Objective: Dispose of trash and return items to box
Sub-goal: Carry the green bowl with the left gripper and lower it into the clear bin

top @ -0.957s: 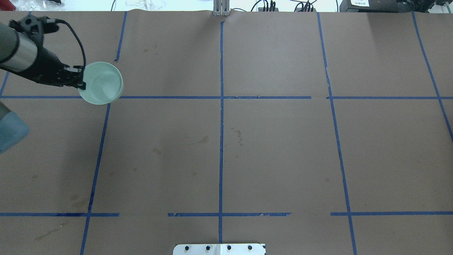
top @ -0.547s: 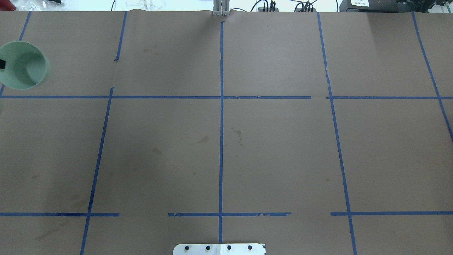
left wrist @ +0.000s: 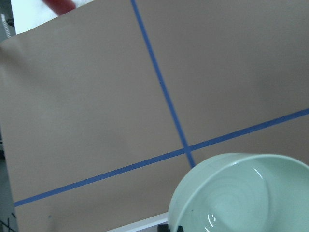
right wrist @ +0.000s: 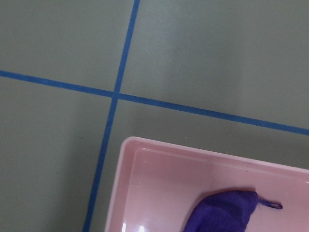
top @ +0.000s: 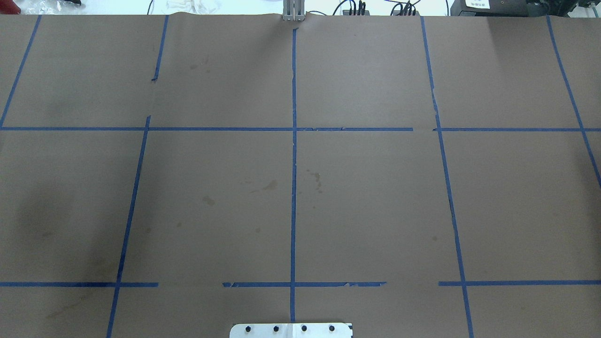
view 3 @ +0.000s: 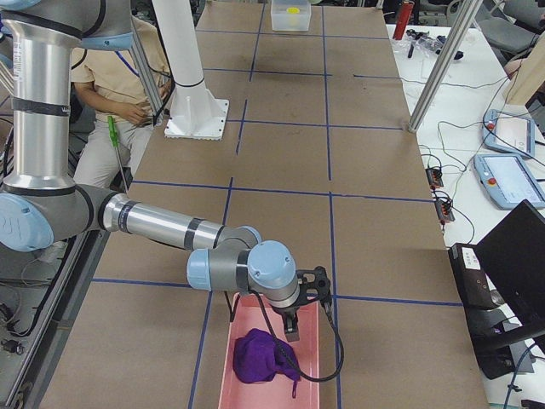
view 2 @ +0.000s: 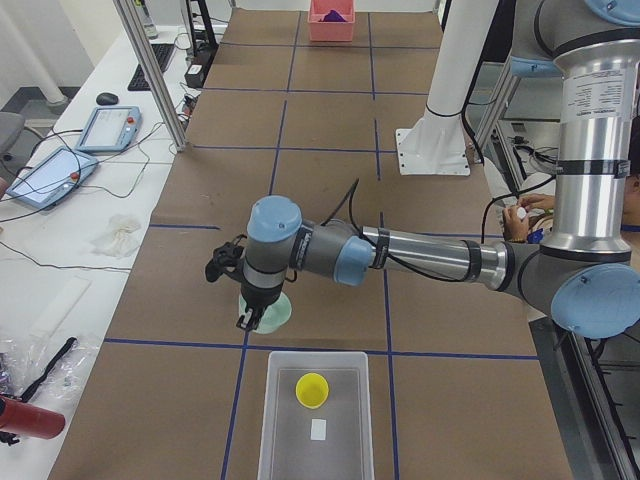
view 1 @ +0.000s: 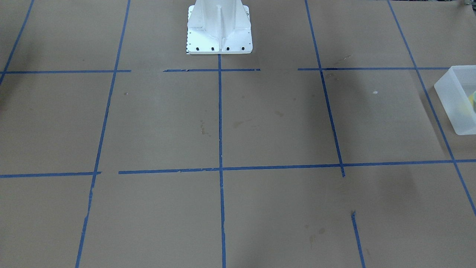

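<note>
**Item 1: mint-green bowl** [view 2: 272, 310]. Round and shallow, mouth up, with nothing visible inside. It is held clear of the surface [top: 375, 188], over a blue tape line just outside the box's far short wall. In the exterior left view it sits at 11 o'clock from the box. In the left wrist view the bowl [left wrist: 241, 193] fills the 5 o'clock corner.

**Item 2: left end effector** [view 2: 248, 322]. It is clenched on the bowl's rim and points downward. One black fingertip [left wrist: 173, 227] shows at the rim's 7 o'clock edge.

**Item 3: yellow cup** [view 2: 313, 390]. It stands upright inside the box, in the half nearer the bowl. A small white tag [view 2: 318, 430] lies on the box floor at the cup's 6 o'clock.

**Item 4: box** [view 2: 268, 430]. A frosted, rectangular bin that rests on the surface at the robot's left end. In the front-facing view it is cut off at 3 o'clock [view 1: 455, 108].

**Item 5: right end effector** [view 3: 291, 331]. It hangs over the far end of a pink tray [view 3: 223, 375]. I cannot tell whether it is released or clenched.

**Item 6: purple cloth** [view 3: 262, 358]. It lies bunched in the pink tray, at the end effector's 7 o'clock. The right wrist view shows it at 5 o'clock [right wrist: 222, 212].

**Item 7: white pedestal** [view 1: 219, 26]. It is bolted to the surface at 12 o'clock in the front-facing view.
</note>
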You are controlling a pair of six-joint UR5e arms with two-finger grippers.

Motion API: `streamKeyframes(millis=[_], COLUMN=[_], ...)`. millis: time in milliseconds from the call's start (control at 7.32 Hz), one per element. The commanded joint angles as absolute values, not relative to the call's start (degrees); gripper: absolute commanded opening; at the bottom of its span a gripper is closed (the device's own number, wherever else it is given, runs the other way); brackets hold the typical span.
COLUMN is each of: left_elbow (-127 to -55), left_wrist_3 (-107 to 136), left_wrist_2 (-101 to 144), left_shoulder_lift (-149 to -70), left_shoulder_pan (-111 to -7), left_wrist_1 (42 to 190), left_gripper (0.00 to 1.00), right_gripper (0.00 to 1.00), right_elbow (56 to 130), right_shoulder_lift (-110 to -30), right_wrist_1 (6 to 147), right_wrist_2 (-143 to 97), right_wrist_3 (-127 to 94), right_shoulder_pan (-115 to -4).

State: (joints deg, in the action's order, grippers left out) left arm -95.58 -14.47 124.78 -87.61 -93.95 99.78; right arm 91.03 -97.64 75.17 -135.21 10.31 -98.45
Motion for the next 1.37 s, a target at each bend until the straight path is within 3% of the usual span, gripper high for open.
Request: streamKeyframes(millis=[0,273,1230], left_elbow=[-85.4,-76.1,-60.7], left_wrist_3=[-28.9,-30.3,-24.6], left_wrist_2=[124.5,124.4,125.0], left_shoulder_lift=[-86.8,-86.3,-85.9], left_shoulder_pan=[-102.4,-103.2,-103.0], left_wrist_1=[100.0,102.5,117.1], left_gripper=[0.0,0.0,0.0], right_gripper=[1.0,1.0,1.0], right_elbow=[99.4,105.6,106.0], right_shoulder_lift=[-97.6,-97.6,-97.6], right_wrist_1=[75.1,75.2,75.3], right_wrist_2=[-135.9,-135.9,-135.4], right_wrist_3=[-1.9,-11.5,-13.1], right_shoulder_pan=[-92.8,-88.7,-87.0])
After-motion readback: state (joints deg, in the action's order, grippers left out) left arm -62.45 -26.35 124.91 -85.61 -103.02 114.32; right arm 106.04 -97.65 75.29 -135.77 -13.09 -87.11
